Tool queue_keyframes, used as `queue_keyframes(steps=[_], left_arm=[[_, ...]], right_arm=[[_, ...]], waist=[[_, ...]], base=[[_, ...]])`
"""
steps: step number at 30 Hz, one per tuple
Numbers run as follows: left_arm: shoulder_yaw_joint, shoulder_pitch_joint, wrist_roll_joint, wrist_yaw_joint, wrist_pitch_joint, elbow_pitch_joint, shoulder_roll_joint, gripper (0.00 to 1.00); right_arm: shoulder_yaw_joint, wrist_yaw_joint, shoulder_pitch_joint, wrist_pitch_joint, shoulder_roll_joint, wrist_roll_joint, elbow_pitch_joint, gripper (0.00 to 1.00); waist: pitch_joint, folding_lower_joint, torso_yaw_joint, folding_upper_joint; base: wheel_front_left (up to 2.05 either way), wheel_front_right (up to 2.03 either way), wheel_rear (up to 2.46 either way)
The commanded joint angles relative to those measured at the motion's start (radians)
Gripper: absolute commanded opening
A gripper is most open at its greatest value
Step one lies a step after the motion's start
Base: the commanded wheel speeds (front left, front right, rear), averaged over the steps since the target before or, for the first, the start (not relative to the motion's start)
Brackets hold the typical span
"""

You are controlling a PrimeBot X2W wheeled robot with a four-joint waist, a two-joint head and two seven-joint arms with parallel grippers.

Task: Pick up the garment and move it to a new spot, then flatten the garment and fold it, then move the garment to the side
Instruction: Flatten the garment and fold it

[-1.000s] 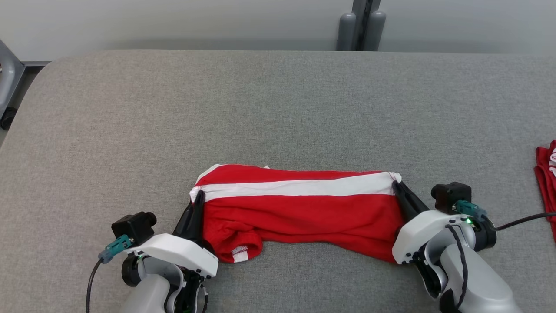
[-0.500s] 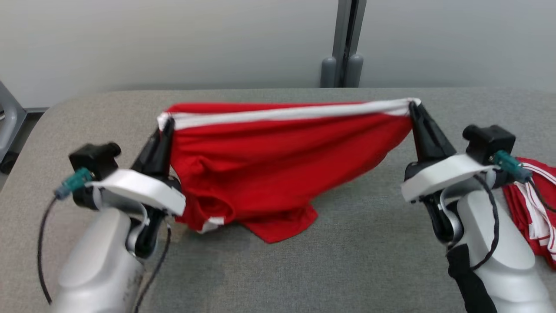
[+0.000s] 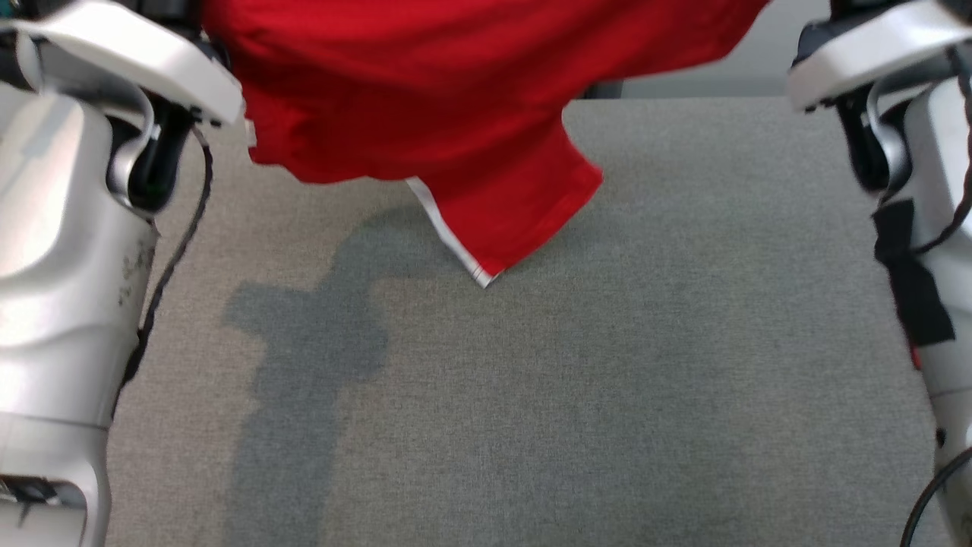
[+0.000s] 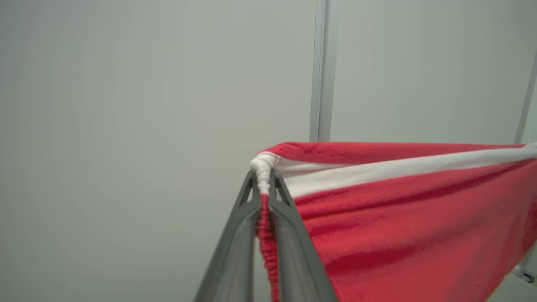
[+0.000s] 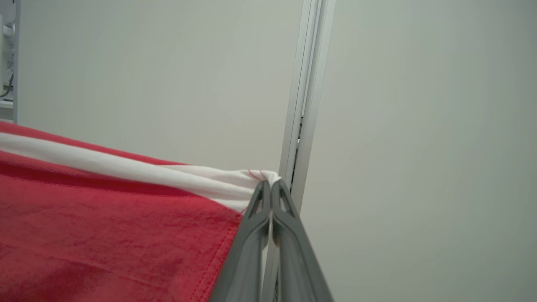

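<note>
No readable text, labels, brands, numbers or signs anywhere.

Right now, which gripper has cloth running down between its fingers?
The left gripper: a red edge of the garment runs down its finger gap. The right gripper pinches only the white corner at its tips.

**Silver shells, white cowls, grey fingers**

In the head view, the left forearm (image 3: 53, 251) at nine o'clock is a glossy silver shell, flecked with dark scuffs, under a white cowl (image 3: 129, 53). A thin black cable (image 3: 170, 267) trails beside it. The right forearm (image 3: 934, 144) at three o'clock wears a black strap (image 3: 911, 296). The left gripper (image 4: 263, 178) and right gripper (image 5: 272, 184) have long grey tapering fingers with triangular cut-outs near the tips.
</note>
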Motion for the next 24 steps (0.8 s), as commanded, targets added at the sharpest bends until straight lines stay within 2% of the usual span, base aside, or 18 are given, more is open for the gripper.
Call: queue_keyframes(steps=[1, 8, 12, 15, 18, 22, 24], left_arm=[[0.006, -0.066, 0.006, 0.004, -0.021, 0.025, 0.008, 0.00], [0.009, -0.330, 0.042, 0.003, -0.116, 0.117, 0.003, 0.00], [-0.018, -0.390, 0.007, 0.002, -0.139, 0.095, -0.011, 0.00], [-0.039, -0.333, -0.016, 0.001, -0.139, 0.076, -0.011, 0.00], [-0.041, -0.239, -0.034, 0.001, -0.139, 0.067, -0.017, 0.00], [-0.025, -0.047, -0.052, 0.001, -0.140, 0.049, -0.040, 0.00], [-0.039, 0.058, -0.017, 0.001, -0.140, 0.024, -0.032, 0.00]], right_arm=[[0.007, -0.003, -0.070, 0.001, -0.023, -0.041, 0.022, 0.00], [-0.081, -0.004, -0.322, 0.001, -0.052, -0.207, 0.005, 0.00], [-0.162, -0.004, -0.379, 0.001, -0.027, -0.283, -0.034, 0.00], [-0.151, -0.004, -0.325, 0.001, -0.014, -0.273, -0.058, 0.00], [-0.123, -0.004, -0.226, 0.001, -0.004, -0.216, -0.101, 0.00], [-0.071, -0.002, -0.016, 0.001, 0.003, -0.114, -0.179, 0.00], [-0.039, -0.002, 0.107, 0.001, 0.006, -0.061, -0.227, 0.00]], waist=[[0.092, 0.0000, 0.008, 0.0000], [0.241, 0.0000, 0.006, 0.0000], [0.309, 0.0000, -0.010, 0.0000], [0.331, 0.0000, -0.019, 0.0000], [0.330, 0.0000, -0.027, 0.0000], [0.292, 0.0000, -0.033, 0.0000], [0.256, 0.0000, -0.039, 0.0000]], base=[[0.00, 0.00, 0.00], [0.00, 0.00, 0.00], [0.00, 0.00, 0.00], [0.00, 0.00, 0.00], [0.00, 0.00, 0.00], [0.00, 0.00, 0.00], [0.00, 0.00, 0.00]])
